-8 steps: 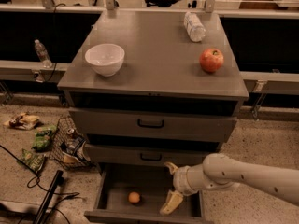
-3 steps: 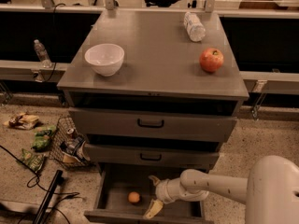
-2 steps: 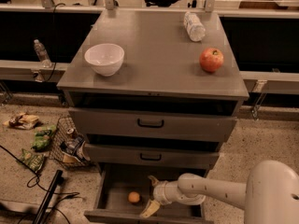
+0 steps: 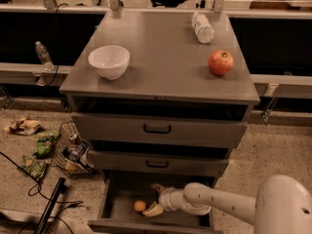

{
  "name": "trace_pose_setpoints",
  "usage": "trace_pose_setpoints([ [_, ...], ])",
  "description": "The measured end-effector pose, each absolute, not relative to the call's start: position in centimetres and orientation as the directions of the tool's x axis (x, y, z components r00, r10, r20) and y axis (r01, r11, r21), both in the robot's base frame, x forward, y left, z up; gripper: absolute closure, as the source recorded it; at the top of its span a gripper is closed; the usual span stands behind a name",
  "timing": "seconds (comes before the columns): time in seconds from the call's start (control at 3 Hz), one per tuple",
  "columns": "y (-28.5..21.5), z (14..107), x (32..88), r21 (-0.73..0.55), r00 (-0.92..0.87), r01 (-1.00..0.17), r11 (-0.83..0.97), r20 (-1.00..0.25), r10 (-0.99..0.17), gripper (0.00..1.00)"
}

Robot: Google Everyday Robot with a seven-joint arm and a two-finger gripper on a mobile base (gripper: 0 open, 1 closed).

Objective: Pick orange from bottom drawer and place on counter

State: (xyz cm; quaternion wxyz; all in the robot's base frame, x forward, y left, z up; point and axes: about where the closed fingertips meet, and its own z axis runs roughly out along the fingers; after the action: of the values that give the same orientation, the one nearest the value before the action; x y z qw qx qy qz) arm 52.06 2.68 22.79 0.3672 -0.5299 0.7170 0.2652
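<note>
The orange (image 4: 140, 205) is small and round and lies in the open bottom drawer (image 4: 122, 186), left of centre. My gripper (image 4: 153, 199) is inside the drawer just right of the orange, one finger near the back at the top, one pale finger by the fruit; the fingers are spread and hold nothing. The white arm (image 4: 219, 204) reaches in from the lower right. The counter (image 4: 161, 57) is the flat grey top of the cabinet above.
On the counter stand a white bowl (image 4: 109, 61), a red apple-like fruit (image 4: 220, 62) and a lying plastic bottle (image 4: 202, 27). Two upper drawers with black handles (image 4: 157, 128) sit partly open. A wire basket (image 4: 70, 150), snack bags and cables litter the floor on the left.
The gripper has moved down and left into the bottom drawer, from above its right side to right beside the orange. The orange has not moved.
</note>
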Motion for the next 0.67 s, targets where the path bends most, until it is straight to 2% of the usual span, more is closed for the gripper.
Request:
trace_pose_setpoints([
  [0.33, 3.4, 21.9, 52.9, -0.009, -0.166, -0.955, 0.297, -0.814, -0.557, 0.21],
  [0.67, 4.7, 20.6, 53.4, -0.001, -0.155, -0.963, 0.269, -0.817, -0.555, 0.24],
])
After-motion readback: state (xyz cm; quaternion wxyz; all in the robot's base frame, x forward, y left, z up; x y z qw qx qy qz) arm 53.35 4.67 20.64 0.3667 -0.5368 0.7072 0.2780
